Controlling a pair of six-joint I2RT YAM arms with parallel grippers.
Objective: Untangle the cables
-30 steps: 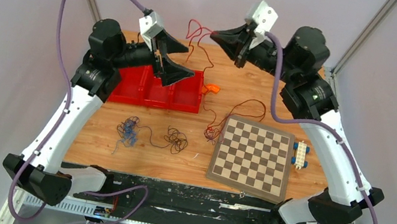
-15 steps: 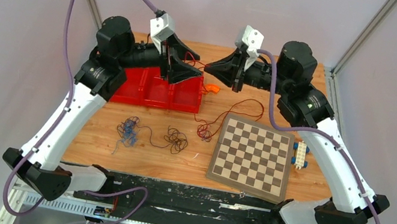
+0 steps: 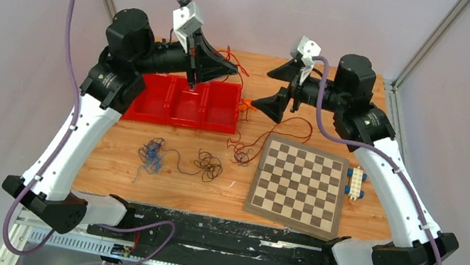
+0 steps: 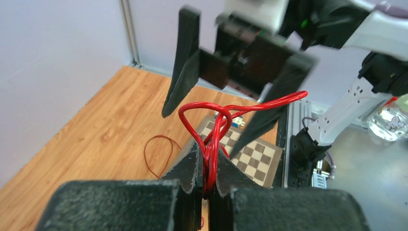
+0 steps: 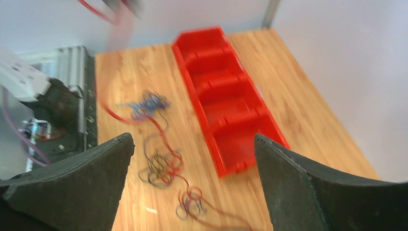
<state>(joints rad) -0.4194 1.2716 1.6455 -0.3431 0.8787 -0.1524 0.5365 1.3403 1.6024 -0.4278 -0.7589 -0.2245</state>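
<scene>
We saw our left fingers [image 4: 197, 166] pinching the red cable [image 4: 210, 147] above the bench [image 3: 165, 186], while our right fingers [image 3: 270, 105] were spread wide near the red tray [image 3: 176, 121]

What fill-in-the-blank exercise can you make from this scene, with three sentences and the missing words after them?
1. The left gripper is shut on the ____ cable.
2. The right gripper is ____ and holds nothing.
3. In the top view, the chessboard lies to the ____ of the red tray.
Missing words: red; open; right.
</scene>
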